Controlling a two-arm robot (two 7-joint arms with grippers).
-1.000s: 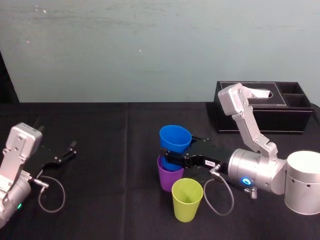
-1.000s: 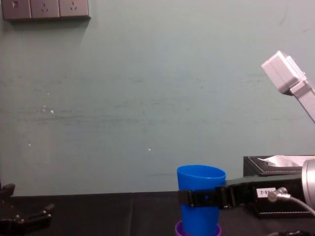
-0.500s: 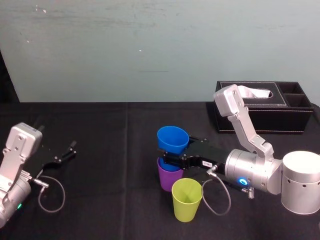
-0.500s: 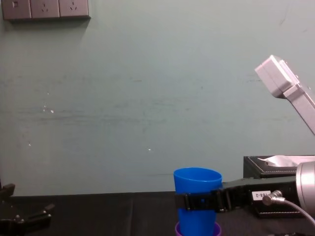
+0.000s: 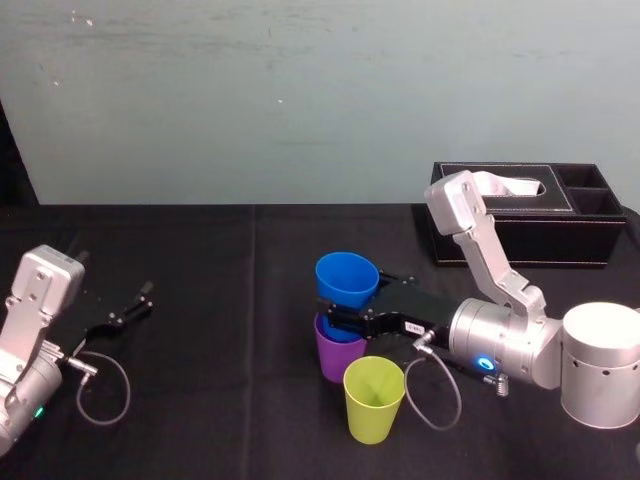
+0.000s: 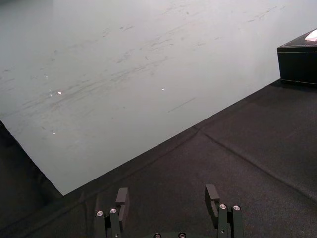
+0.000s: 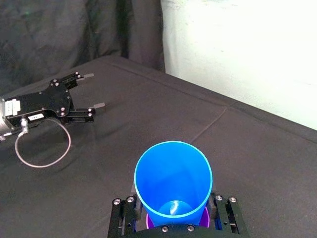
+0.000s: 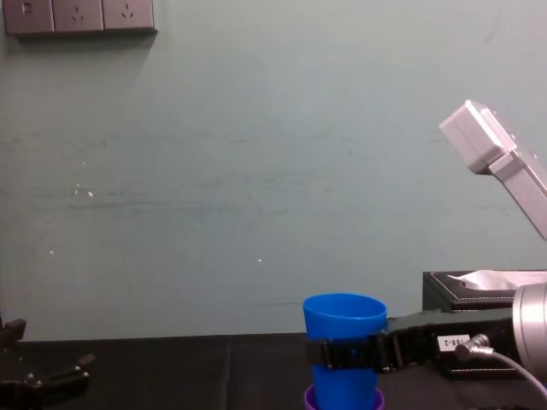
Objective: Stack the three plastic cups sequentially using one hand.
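My right gripper [image 5: 350,300] is shut on the blue cup [image 5: 347,278], one finger on each side of it just above the purple cup's rim. The blue cup stands upright with its base inside the purple cup [image 5: 338,358] near the middle of the black table. In the right wrist view the blue cup [image 7: 173,178] sits between the fingers [image 7: 121,218], with a sliver of the purple rim [image 7: 203,215] below. The chest view shows the gripper [image 8: 346,353] banding the blue cup [image 8: 344,320]. The yellow-green cup [image 5: 374,400] stands alone just in front of the stack.
My left gripper [image 5: 135,300] rests open at the table's far left, nothing between its fingers [image 6: 213,196]. A black tissue box [image 5: 520,215] stands at the back right. A grey cable [image 5: 435,395] loops beside the yellow-green cup. The black cloth [image 5: 220,330] lies bare between the arms.
The right gripper has shifted slightly left and lowered the blue cup a little deeper into the purple cup. The left arm has not moved.
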